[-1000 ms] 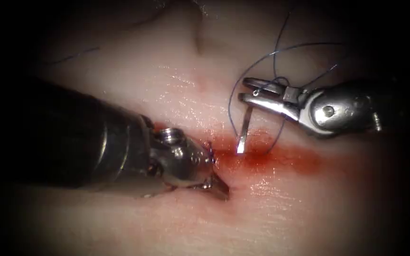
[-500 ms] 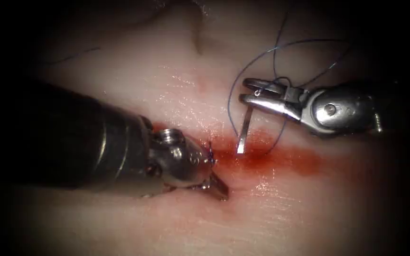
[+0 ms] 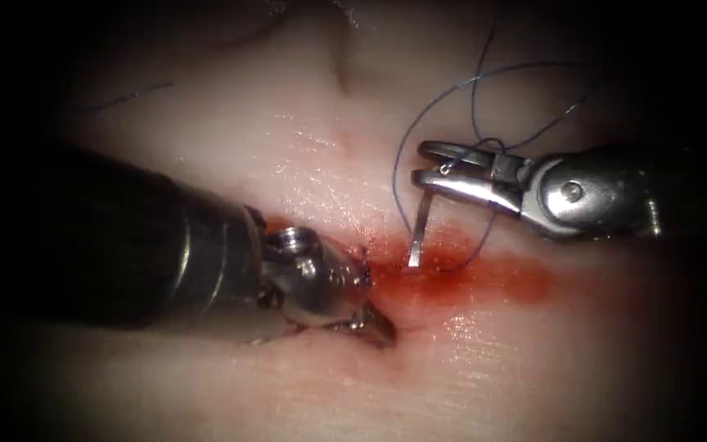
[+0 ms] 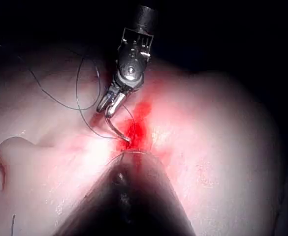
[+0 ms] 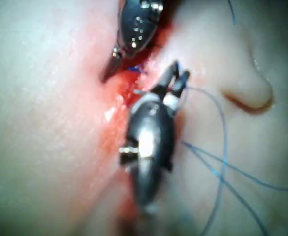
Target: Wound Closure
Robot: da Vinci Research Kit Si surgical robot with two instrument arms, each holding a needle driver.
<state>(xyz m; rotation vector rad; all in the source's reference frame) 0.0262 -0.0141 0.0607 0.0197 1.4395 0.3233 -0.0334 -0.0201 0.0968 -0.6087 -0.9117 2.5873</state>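
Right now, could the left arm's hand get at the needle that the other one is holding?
Probably yes. The needle hangs from the right hand, its tip down at the red fluid on the cut. The left hand presses the tissue just left of it, nothing but thread between.

Over the cut (image 3: 452, 274), room is tight: the right tool (image 3: 429, 168), jaws clamped on the needle (image 3: 420, 232), hangs just above it, needle tip down at the red fluid (image 3: 493, 278). Thread (image 3: 452, 94) loops behind and around that tool. The left tool (image 3: 374, 321) blocks the cut's left end, pressed on the tissue (image 3: 304, 139). Bare tissue lies open farther back.
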